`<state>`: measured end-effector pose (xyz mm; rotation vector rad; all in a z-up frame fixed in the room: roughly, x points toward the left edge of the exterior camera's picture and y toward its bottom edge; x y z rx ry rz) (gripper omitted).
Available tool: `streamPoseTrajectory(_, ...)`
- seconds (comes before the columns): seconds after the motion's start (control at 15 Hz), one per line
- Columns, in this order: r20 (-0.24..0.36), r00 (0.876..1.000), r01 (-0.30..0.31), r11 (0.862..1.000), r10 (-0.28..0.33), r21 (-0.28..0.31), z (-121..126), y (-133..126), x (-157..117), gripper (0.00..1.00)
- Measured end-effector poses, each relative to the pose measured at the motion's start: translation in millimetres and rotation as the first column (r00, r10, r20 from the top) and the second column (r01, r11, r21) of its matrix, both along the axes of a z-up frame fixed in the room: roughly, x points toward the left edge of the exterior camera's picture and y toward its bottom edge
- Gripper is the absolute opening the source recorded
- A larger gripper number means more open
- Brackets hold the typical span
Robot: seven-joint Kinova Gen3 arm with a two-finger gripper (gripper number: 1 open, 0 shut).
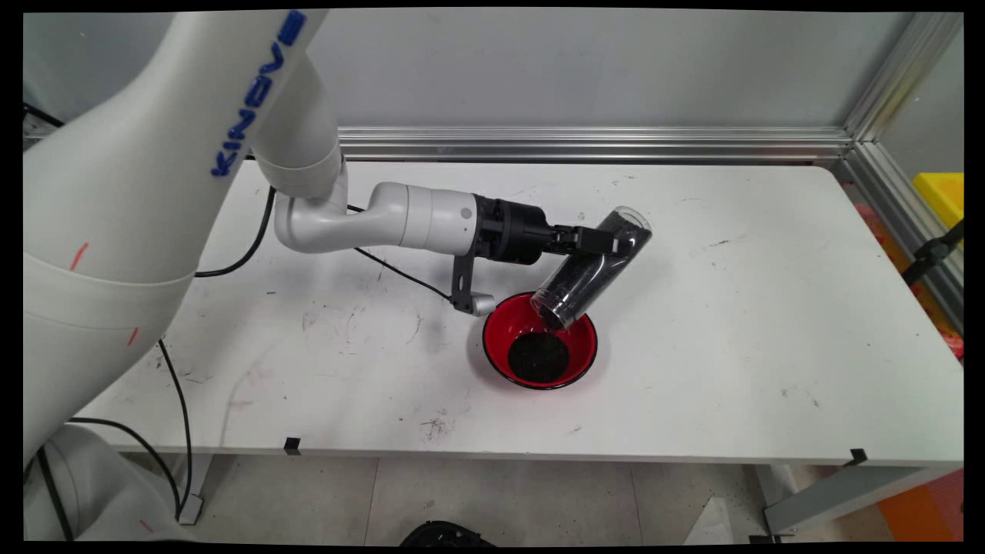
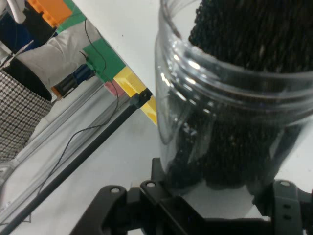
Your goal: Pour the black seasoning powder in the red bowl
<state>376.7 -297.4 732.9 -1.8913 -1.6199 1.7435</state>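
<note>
The claw is clamped round a clear jar of black grains, tipped mouth-down over a red bowl with a dark pile inside. Scuffed white table, aluminium rail and grey wall behind.

Jar: clear, colourless plastic.
Jar contents: black granules.
Bowl: glossy red inside, black rim and outer wall.
Heap in bowl: black, speckled.
Gripper: black.
Table: white, with dark scuffs and smudges.
Cables: black.
Bin at right edge: yellow.
</note>
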Motion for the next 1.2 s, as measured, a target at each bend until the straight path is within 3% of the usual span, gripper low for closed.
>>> streamPoseTrajectory(0.73, -0.066, 0.994, -0.080, 0.987, 0.090, 0.137, 9.1, -0.2, 4.9, 0.00)
streamPoseTrajectory(1.2, -0.113, 0.982, -0.117, 0.960, 0.150, 0.253, 10.3, -1.9, 5.6, 0.00)
